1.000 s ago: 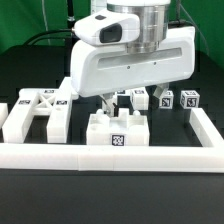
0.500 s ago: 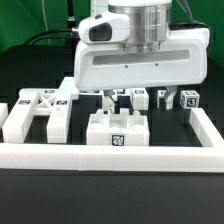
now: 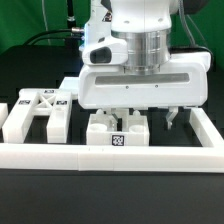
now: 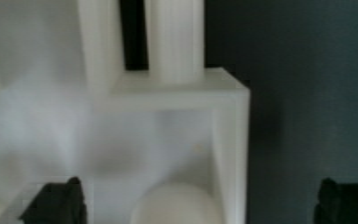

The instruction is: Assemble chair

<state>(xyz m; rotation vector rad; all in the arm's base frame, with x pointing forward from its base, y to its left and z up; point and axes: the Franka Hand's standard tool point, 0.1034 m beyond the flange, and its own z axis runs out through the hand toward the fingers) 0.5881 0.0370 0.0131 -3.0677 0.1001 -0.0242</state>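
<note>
A chunky white chair part (image 3: 113, 133) with a square tag on its front stands just behind the front rail. My gripper (image 3: 137, 116) hangs low over it, open, with one finger (image 3: 102, 110) near the part's middle and the other (image 3: 172, 118) clear to its right. In the wrist view the same white part (image 4: 158, 130) fills much of the picture and lies between the dark fingertips (image 4: 55, 200) of the open gripper (image 4: 204, 205); nothing is gripped. A second white chair part (image 3: 35, 112), H-shaped and tagged on top, lies on the exterior view's left.
A long white border rail (image 3: 110, 157) runs along the front and turns back on the exterior view's right (image 3: 208, 125). The black table top extends behind and to the left. The gripper body hides whatever stands behind it.
The gripper has dropped down and come forward over the middle part, still open. It now hides the small tagged pieces that showed at the back right. No part has moved.
</note>
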